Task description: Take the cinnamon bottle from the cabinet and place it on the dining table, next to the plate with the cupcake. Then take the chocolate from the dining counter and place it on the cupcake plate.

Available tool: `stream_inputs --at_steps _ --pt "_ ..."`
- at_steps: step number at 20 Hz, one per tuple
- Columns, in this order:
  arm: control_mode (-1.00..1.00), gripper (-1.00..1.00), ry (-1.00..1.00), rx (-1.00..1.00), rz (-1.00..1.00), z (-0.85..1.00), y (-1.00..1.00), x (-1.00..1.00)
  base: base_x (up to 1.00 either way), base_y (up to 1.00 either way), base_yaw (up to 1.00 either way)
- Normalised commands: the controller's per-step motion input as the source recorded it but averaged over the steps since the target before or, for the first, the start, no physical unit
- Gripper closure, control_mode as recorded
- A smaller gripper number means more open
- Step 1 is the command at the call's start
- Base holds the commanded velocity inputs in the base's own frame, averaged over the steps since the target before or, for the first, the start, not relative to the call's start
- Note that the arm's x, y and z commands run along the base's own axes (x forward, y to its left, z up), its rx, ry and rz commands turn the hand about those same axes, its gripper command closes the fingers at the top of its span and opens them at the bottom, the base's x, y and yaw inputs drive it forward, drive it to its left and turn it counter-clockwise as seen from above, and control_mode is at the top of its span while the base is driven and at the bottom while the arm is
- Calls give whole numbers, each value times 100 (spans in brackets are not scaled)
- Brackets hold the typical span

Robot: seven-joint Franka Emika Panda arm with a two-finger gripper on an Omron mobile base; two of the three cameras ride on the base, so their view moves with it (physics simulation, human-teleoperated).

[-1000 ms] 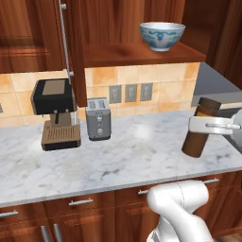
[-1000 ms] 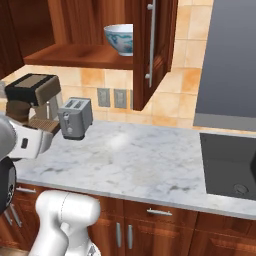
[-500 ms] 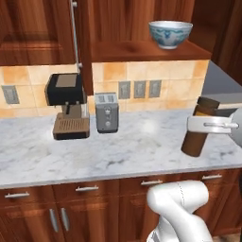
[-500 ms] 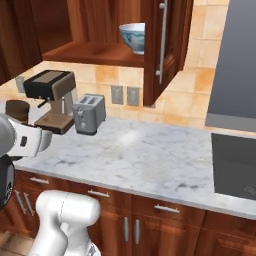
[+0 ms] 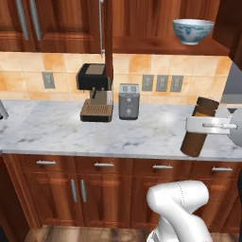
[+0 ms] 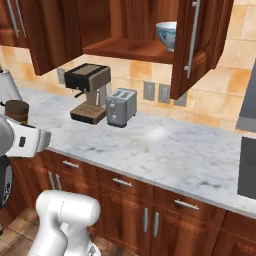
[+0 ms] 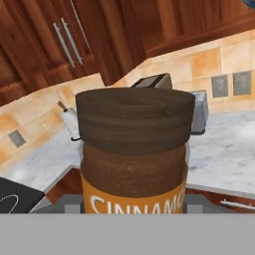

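Claw (image 5: 204, 125) clamped around the cinnamon bottle (image 5: 198, 126), held upright at right of the left base frame, over the marbled surface (image 5: 94, 134). In hand view the bottle fills centre frame. Cabinet (image 6: 200, 45) door stands open, upper right in right base view; bowl (image 5: 192, 31) on its shelf.

The cinnamon bottle (image 5: 200, 126) sits upright in the gripper (image 5: 208, 125), off the surface, over its front edge. Dark brown body, tan band, dark cap. The cabinet (image 6: 202, 42) door hangs open.
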Motion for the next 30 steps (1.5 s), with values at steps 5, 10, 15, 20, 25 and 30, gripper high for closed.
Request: stream_inputs --at_steps 5,10,15,20,25,30 --pt "100 100 0 0 0 0 0 0 -38 0 41" --pt "100 100 0 0 0 0 0 0 -21 1 47" --pt "100 100 0 0 0 0 0 0 -17 5 52" --pt "100 100 0 0 0 0 0 0 -9 9 64" --pt "100 100 0 0 0 0 0 0 -7 0 71" --pt "100 100 0 0 0 0 0 0 0 0 73"
